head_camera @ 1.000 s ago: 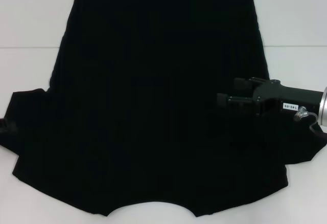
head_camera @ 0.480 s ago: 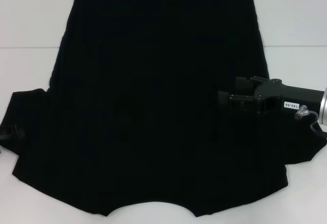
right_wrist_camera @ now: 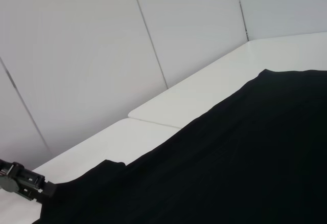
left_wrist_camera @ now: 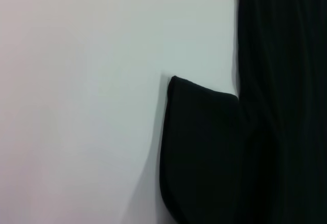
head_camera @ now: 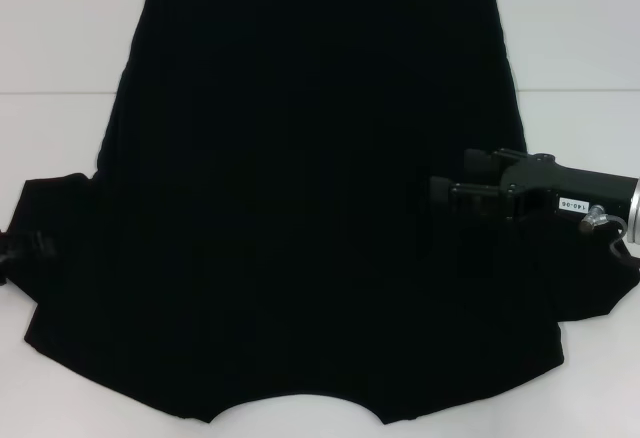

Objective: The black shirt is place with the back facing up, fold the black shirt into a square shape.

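Note:
The black shirt point(head_camera: 310, 188) lies spread flat on the white table point(head_camera: 60, 38), plain side up, with its hem at the far side and the collar notch at the near edge. My right gripper point(head_camera: 448, 180) hovers over the shirt's right side near the right sleeve, pointing left, fingers open and holding nothing. My left gripper point(head_camera: 22, 248) shows only as a small dark part at the tip of the left sleeve point(left_wrist_camera: 204, 152). In the right wrist view the left gripper point(right_wrist_camera: 23, 183) sits by the same sleeve edge of the shirt point(right_wrist_camera: 230, 157).
White table surface surrounds the shirt on the left, right and far sides. White wall panels point(right_wrist_camera: 102, 55) stand behind the table in the right wrist view. No other objects show.
My left gripper has come in from the left edge to the tip of the left sleeve. My right gripper has drifted slightly right. The shirt has not moved.

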`<action>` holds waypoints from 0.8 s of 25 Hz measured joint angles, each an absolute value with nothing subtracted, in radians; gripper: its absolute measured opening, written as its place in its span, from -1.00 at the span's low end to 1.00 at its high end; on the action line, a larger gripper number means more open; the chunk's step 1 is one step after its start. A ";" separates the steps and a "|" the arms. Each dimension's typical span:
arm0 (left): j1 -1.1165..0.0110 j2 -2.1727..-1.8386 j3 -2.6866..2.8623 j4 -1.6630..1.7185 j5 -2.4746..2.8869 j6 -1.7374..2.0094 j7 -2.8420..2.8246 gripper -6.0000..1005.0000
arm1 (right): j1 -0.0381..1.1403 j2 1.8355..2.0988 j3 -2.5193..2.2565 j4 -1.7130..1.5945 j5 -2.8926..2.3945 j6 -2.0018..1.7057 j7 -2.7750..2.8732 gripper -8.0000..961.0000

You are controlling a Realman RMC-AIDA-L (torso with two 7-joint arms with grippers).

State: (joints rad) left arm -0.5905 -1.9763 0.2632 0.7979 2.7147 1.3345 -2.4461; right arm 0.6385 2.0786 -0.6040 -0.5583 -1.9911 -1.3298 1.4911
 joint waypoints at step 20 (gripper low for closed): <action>-0.603 -1.984 0.329 0.790 2.678 1.268 -2.372 0.23 | 0.638 2.079 -0.597 -0.558 -1.991 -1.328 1.489 0.91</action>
